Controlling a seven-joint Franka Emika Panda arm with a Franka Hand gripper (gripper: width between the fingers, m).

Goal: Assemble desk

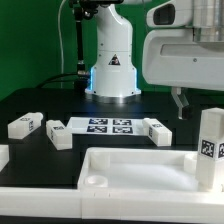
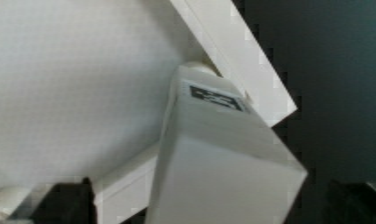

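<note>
While one leg [image 1: 208, 148] stands upright at the tabletop [image 1: 130, 166] corner, the gripper [image 1: 181, 104] hangs near, jaws open; another leg [image 1: 158, 130] likely next.

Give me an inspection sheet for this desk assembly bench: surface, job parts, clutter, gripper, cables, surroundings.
Surface: black table; the marker board lies flat mid-table.
Job's things: tabletop lies rim-up at the front. An upright leg stands at its end on the exterior view's right. Lying loose are the far-left leg, the second leg and the right-hand leg.
Clutter: a white piece is cut off at the exterior view's left edge; cannot tell what it is.
Grippers: gripper hangs near the upright leg. Nothing is seen in it, and it is open.
Cables: a thin dark line beside the robot base is probably a cable.
Surroundings: green backdrop, some black equipment beside the robot arm.
</note>
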